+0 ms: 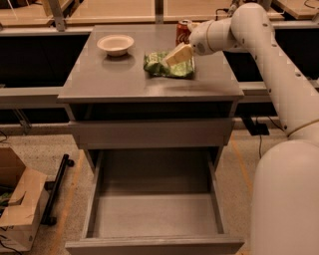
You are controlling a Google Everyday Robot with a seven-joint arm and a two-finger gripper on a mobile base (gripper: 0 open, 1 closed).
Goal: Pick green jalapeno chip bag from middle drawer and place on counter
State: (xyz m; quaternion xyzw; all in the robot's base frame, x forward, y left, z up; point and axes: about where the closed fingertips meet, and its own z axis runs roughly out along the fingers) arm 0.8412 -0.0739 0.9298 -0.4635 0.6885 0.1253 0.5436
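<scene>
The green jalapeno chip bag (168, 67) lies flat on the grey counter (109, 74), right of its middle. My gripper (170, 60) reaches in from the right on the white arm (259, 45) and its tip hangs just above the bag. The middle drawer (154, 245) is pulled out toward me below the counter, and its flat grey bottom is bare.
A white bowl (115, 44) sits at the counter's back left. A red soda can (183, 31) stands at the back, just behind the gripper. Light wooden tabletops (119, 10) run behind. A cardboard box (17, 209) and a black bar (57, 187) lie on the floor at left.
</scene>
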